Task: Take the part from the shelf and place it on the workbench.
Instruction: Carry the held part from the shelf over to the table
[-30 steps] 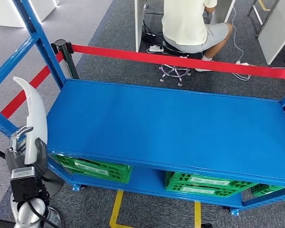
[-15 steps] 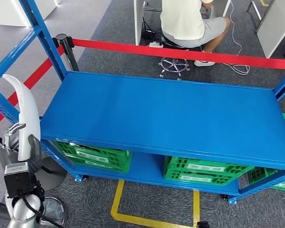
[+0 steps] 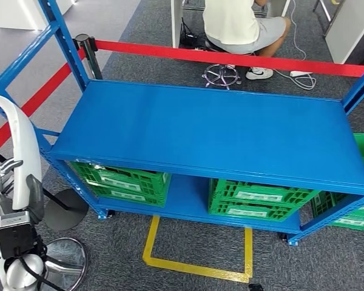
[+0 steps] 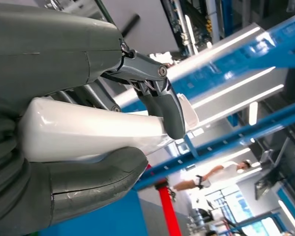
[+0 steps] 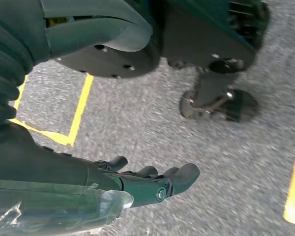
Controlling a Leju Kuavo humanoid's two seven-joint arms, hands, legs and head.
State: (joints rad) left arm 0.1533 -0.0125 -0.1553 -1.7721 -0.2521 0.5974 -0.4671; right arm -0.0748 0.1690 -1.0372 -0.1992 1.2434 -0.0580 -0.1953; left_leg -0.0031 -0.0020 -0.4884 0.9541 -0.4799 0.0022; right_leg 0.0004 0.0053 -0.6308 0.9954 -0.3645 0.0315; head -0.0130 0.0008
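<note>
The left hand is low at the left of the head view, fingers wrapped around a long, curved white part that stands nearly upright, its pointed tip curling over the top. From the wrist camera that same hand shows it well: the thick thumb underneath, the darker fingers clamped over the top, the glossy white part squeezed between them. So the part is in the air, just off the left end of the blue shelf, not touching it.

Over on the other side, the right hand hangs above the grey carpet, fingers stretched out and apart, nothing in them. A yellow floor line runs beneath it.

Under the blue shelf's top board sit green crates on the lower level, side by side. A red barrier belt stretches behind the shelf from a black post. Beyond it, a person sits on a stool, back turned.
</note>
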